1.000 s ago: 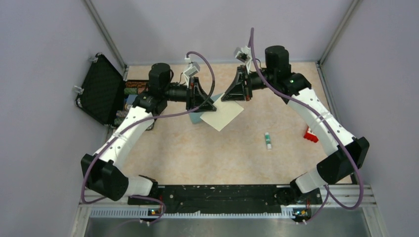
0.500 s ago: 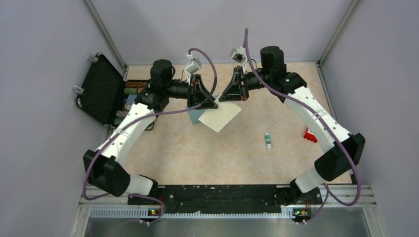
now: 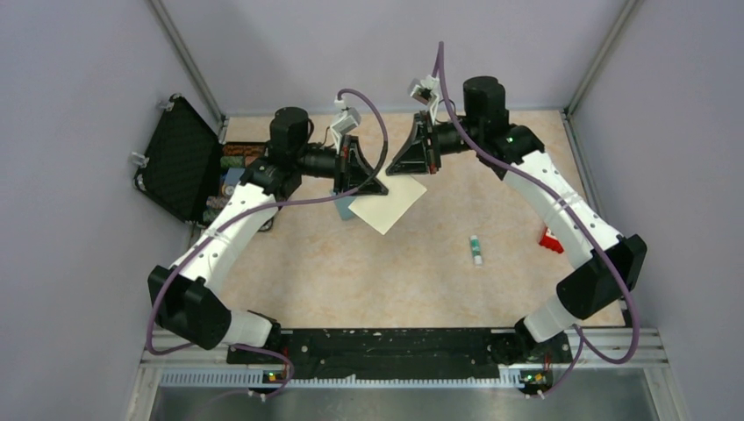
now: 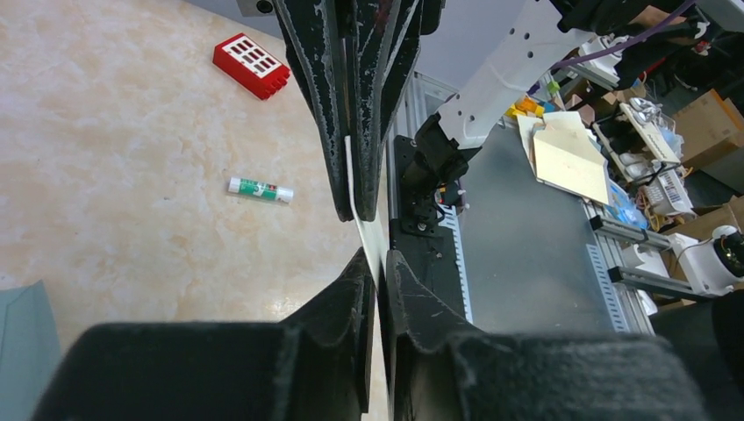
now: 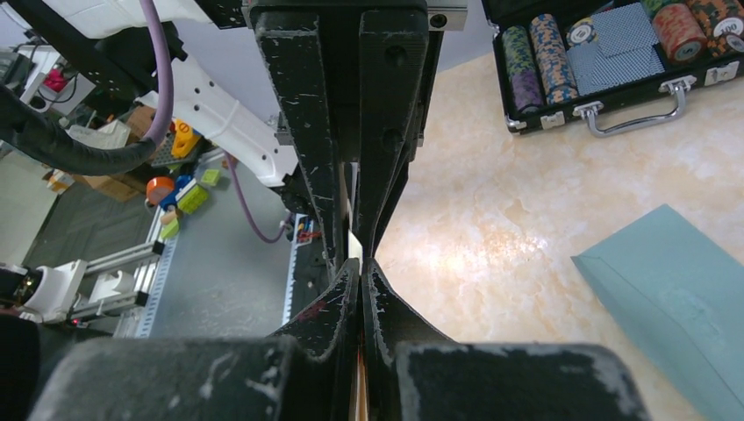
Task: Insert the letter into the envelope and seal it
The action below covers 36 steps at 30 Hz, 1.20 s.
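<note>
1. Holds the letter [image 3: 390,203] above the tabletop [image 3: 351,272] between both jaws, left closing and right clenched on adjoining edges.
2. Finds the envelope [image 5: 676,294] flat just below the left jaws, nearer the left arm; cannot tell its long axis, mostly covered.
3. Reads "100" on one chip [image 5: 727,26]; cannot read the glue stick [image 3: 475,250] label.

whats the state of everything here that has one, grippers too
right gripper: shut on the beige paper sheet
left gripper: jaws narrow around the sheet's adjoining edge, grip unclear
teal blue-grey paper envelope: flat on the table, no letter in it
green and white glue stick: lying on its side
black chip case: lid open
</note>
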{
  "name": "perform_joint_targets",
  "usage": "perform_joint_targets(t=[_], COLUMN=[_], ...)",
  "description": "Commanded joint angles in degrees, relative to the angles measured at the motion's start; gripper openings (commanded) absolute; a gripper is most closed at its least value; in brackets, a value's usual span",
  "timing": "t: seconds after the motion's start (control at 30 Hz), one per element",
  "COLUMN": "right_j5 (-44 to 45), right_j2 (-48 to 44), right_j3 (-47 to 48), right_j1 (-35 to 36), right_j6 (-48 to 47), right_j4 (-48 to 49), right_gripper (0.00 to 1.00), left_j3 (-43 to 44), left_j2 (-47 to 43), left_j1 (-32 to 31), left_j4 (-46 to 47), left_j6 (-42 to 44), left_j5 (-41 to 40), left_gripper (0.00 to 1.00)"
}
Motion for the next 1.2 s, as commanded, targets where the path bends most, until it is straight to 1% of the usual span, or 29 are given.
perform_joint_targets(t=[0.0, 0.03, 0.07, 0.1, 0.13, 0.17, 0.2, 0.23, 0.27, 0.3, 0.37, 0.4, 0.57, 0.83, 0.9, 0.97, 1.03, 1.17], right_j5=[-0.5, -0.4, -0.3, 0.4, 1.6, 2.8, 3.4, 3.8, 4.3, 4.9, 5.7, 6.0, 2.9, -1.2, -1.7, -2.0, -2.0, -1.7], right_j2=[0.7, 0.8, 0.9, 1.0, 0.8, 0.6, 0.1, -0.5, -1.1, -1.9, -2.8, -2.8, -2.3, -0.9, -0.2, 0.2, 0.4, 0.2], right_j3=[3.1, 3.2, 3.3, 3.6, 4.0, 4.2, 4.1, 3.9, 3.4, 2.0, 0.2, -0.2, -1.6, -1.3, -0.3, 0.6, 0.9, 0.4], right_j1=[0.4, 0.4, 0.4, 0.4, 0.2, -0.2, -0.9, -1.8, -2.8, -3.8, -5.5, -6.1, -6.7, -6.7, -6.6, -6.7, -6.7, -6.7], right_j6=[0.9, 1.0, 1.1, 1.1, 1.0, 1.1, 1.3, 1.6, 2.5, 3.7, 7.2, 8.5, 14.4, 21.7, 22.9, 23.3, 23.4, 24.1], right_j4=[3.1, 3.3, 3.4, 3.1, 2.2, 1.8, 1.6, 1.6, 2.0, 3.1, 5.6, 6.3, 12.0, 19.5, 20.2, 20.2, 20.1, 20.6], right_gripper=[0.0, 0.0, 0.0, 0.1, 0.24, 0.35, 0.44, 0.53, 0.58, 0.6, 0.64, 0.66, 0.66, 0.59, 0.57, 0.52, 0.46, 0.39], left_j3=[1.5, 1.6, 1.6, 1.7, 1.8, 1.8, 1.7, 1.2, 0.7, 1.3, 4.1, 4.7, 6.4, 4.5, 4.8, 5.0, 4.7, 3.5], left_j2=[0.2, 0.3, 0.4, 0.3, 0.2, -0.1, -0.7, -1.4, -2.2, -2.7, -2.6, -2.4, -1.0, 0.3, 0.9, 1.3, 1.6, 1.5], left_j1=[-0.3, -0.3, -0.3, -0.3, -0.3, -0.2, -0.1, 0.1, 0.4, 0.8, 1.1, 1.2, 1.5, 1.6, 1.8, 2.0, 2.2, 2.6], left_j4=[0.3, 0.5, 0.7, 1.1, 1.8, 2.8, 4.9, 8.6, 14.0, 16.9, 16.9, 18.9, 25.4, 29.1, 29.0, 28.9, 28.2, 26.7], left_j6=[0.8, 0.8, 0.7, 0.4, 0.0, -0.8, -2.2, -5.8, -10.6, -15.5, -18.4, -20.6, -28.7, -39.2, -39.9, -39.9, -39.1, -36.2], left_j5=[2.0, 2.1, 1.9, 1.5, 0.7, -0.9, -2.7, -5.0, -6.9, -8.8, -11.2, -11.8, -12.9, -18.9, -20.1, -21.1, -22.5, -25.2], left_gripper=[0.08, 0.02, 0.0, 0.0, 0.0, 0.0, 0.0, 0.0, 0.0, 0.0, 0.0, 0.0, 0.0, 0.0, 0.0, 0.0, 0.0, 0.0])
